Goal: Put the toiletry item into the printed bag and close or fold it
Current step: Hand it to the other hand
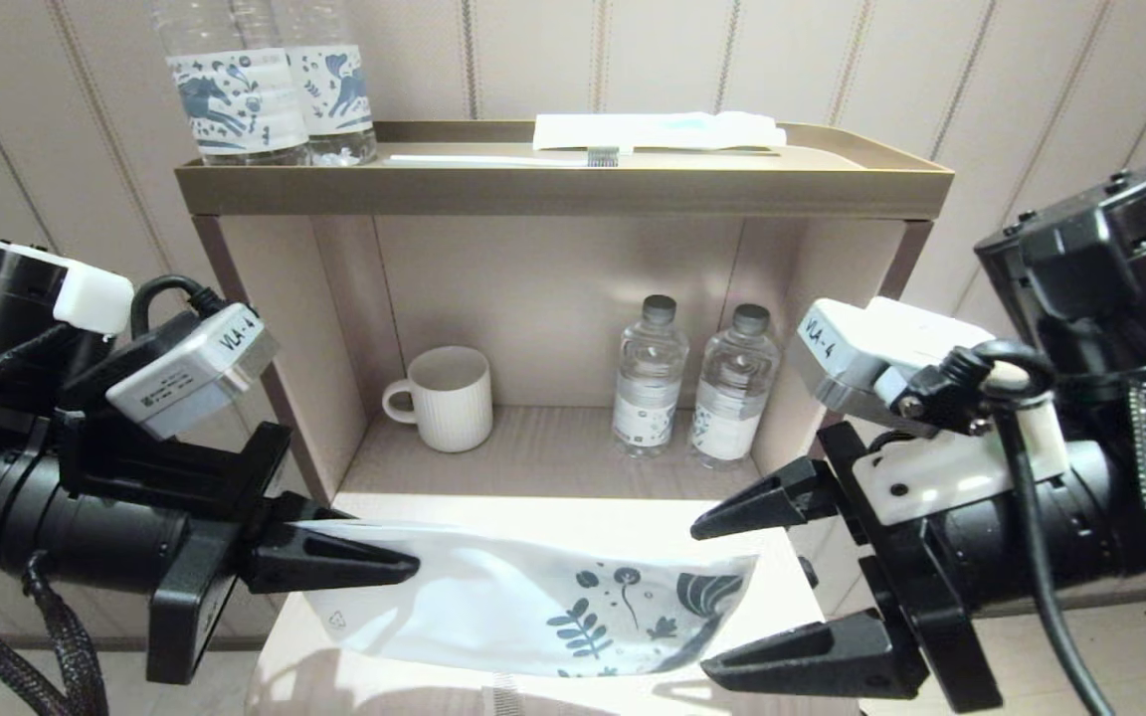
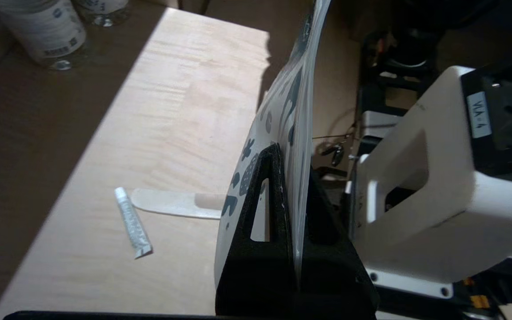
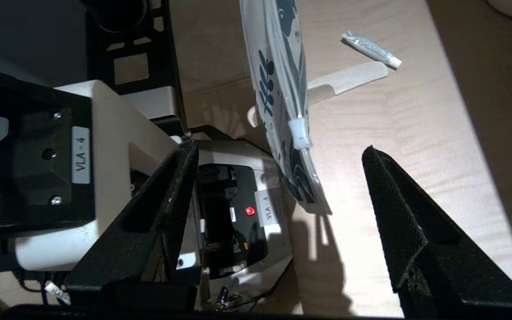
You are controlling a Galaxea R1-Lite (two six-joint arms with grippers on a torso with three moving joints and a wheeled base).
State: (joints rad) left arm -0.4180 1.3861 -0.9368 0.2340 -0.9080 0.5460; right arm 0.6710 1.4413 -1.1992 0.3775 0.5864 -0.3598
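Observation:
The printed bag [image 1: 533, 607], white with a dark-blue leaf print at its right end, hangs flat above the table. My left gripper [image 1: 404, 569] is shut on its plain end [image 2: 300, 89]. My right gripper [image 1: 707, 599] stands open around the printed end without touching it. The bag's white slider [image 3: 300, 133] sits near that end, just beyond my right gripper [image 3: 279, 149]. A small white tube [image 2: 132, 223], a toiletry item, lies on the table under the bag beside a pale flat comb [image 2: 171, 203]. The head view hides the tube and most of the comb.
The open shelf behind the wooden table [image 1: 573, 512] holds a white ribbed mug [image 1: 449, 398] and two small water bottles [image 1: 648, 373]. Its top tray [image 1: 563, 189] carries two larger bottles [image 1: 265, 89] and a white toothbrush packet [image 1: 653, 129].

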